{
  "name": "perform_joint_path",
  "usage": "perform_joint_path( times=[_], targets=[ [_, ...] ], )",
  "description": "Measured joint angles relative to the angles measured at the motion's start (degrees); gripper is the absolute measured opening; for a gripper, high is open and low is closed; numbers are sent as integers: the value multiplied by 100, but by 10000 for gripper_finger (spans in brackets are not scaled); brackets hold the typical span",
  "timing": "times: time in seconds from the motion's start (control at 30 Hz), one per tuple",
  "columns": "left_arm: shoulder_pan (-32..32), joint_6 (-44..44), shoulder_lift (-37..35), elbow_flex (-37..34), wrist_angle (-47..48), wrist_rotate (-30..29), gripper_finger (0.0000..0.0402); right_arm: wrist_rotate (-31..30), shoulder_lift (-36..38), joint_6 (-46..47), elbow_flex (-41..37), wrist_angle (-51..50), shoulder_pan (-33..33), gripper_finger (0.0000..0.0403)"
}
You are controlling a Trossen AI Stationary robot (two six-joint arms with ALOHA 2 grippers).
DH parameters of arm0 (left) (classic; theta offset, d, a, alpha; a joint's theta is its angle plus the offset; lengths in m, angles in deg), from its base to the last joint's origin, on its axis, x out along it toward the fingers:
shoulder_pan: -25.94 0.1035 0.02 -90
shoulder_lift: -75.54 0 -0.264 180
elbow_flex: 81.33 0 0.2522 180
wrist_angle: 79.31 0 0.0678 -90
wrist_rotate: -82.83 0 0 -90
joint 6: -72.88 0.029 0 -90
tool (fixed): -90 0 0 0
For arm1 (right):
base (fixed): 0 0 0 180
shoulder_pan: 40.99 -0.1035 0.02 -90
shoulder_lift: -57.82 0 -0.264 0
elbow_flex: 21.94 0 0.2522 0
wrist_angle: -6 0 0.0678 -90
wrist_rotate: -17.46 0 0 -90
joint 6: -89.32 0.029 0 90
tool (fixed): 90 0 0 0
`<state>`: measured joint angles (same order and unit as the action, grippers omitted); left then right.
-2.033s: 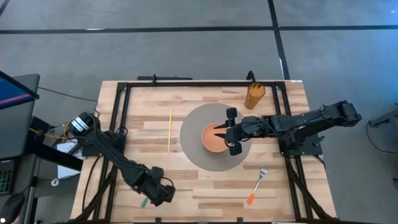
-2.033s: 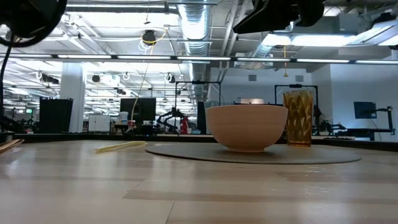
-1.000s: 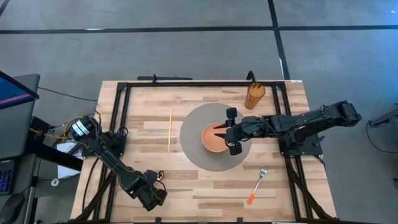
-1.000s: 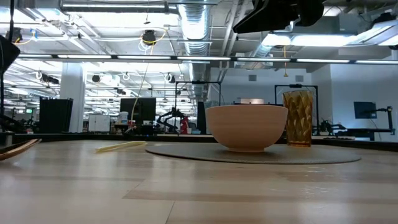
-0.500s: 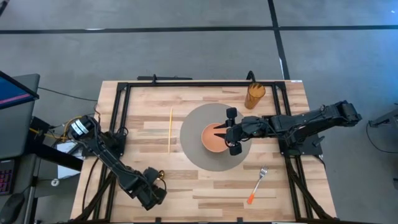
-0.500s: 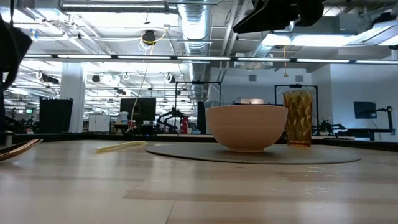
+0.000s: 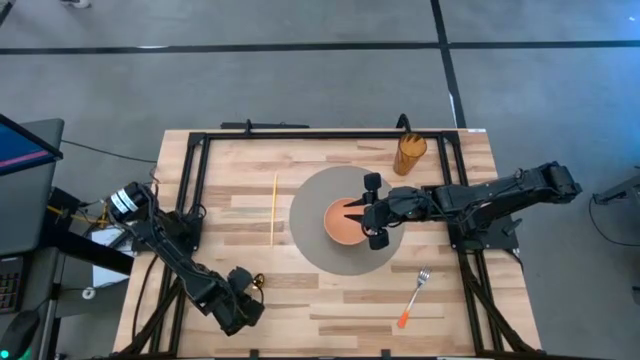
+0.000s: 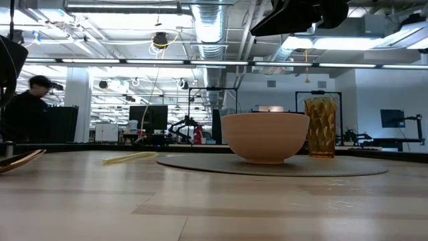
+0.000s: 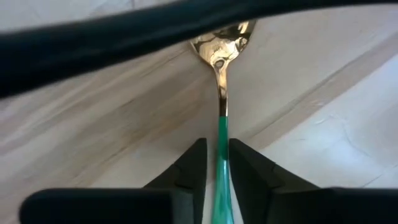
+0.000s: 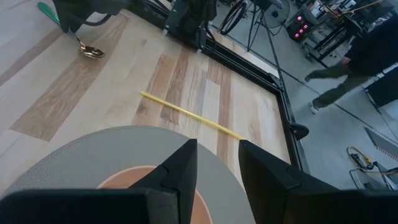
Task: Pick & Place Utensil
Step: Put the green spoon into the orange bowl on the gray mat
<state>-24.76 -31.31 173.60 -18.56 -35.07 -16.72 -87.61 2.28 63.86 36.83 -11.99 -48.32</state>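
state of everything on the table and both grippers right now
left gripper: shut on the spoon's green handle, near the table's front left
spoon: held, bowl end out ahead of the fingers
right gripper: open, over the bowl
bowl: upright on the round grey mat
fork: lying flat, untouched
amber cup: upright
yellow stick: lying flat

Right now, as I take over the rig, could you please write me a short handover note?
Left gripper: shut on the green handle of the spoon, at the table's near left corner.
Right gripper: open, empty, above the orange bowl on the grey mat.
Fork lies near right; yellow stick lies left of the mat; amber cup stands behind the mat.
Done: spoon gripped. Left: carrying and placing it; the fork is untouched.
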Motion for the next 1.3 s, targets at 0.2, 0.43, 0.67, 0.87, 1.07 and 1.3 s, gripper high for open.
perform_joint_path(
  times=[0.2,0.43,0.67,0.87,1.07,1.3],
  targets=[
    [384,650,-130,-23,-62,309,12,1,0,0,0,19,-2,111],
    [1140,1989,-1038,116,-258,-780,9,7,0,0,0,15,-2,111],
    [2198,5357,-1437,1190,-552,-1238,3,22,-2,201,0,0,-13,111],
    [3171,7119,-1261,1701,-532,-536,3,-321,49,201,0,-394,-58,111],
    [4035,7479,-902,1719,-582,529,3,-2139,497,978,-3,-1765,-445,111],
    [4745,7303,-562,1723,-1548,1559,3,-2653,849,1550,-3,-2255,-784,111]
  ],
)
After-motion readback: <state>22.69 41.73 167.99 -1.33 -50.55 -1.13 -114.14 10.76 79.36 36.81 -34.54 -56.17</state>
